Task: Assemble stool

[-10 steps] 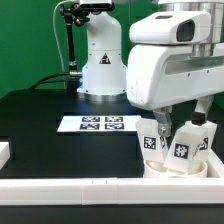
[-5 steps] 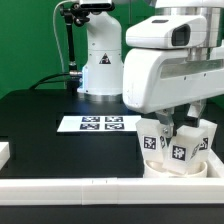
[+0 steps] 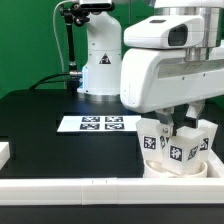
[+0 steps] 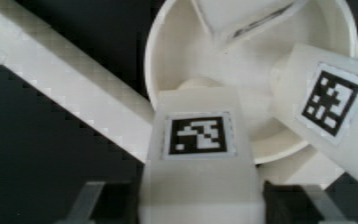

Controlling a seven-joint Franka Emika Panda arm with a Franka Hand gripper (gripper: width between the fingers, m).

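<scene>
The stool's round white seat (image 3: 181,171) lies at the front on the exterior view's right, by the front rail. Three short white tagged legs stand on it: one on the left (image 3: 151,140), one in the middle (image 3: 179,151), one on the right (image 3: 206,137). My gripper (image 3: 177,123) comes down from above onto the middle leg. In the wrist view the gripper (image 4: 206,206) has that tagged leg (image 4: 202,135) between its fingers, dark pads against both sides, over the seat (image 4: 179,55). Another leg (image 4: 336,95) stands beside it.
The marker board (image 3: 98,124) lies mid-table. A long white border rail (image 3: 90,190) runs along the front edge and shows in the wrist view (image 4: 60,65) too. A white block (image 3: 4,152) sits at the exterior view's left edge. The arm's base (image 3: 100,60) stands behind.
The arm's wrist housing has shifted a little toward the exterior view's left while the gripper stays on the middle leg. The seat and the other legs have not moved.
</scene>
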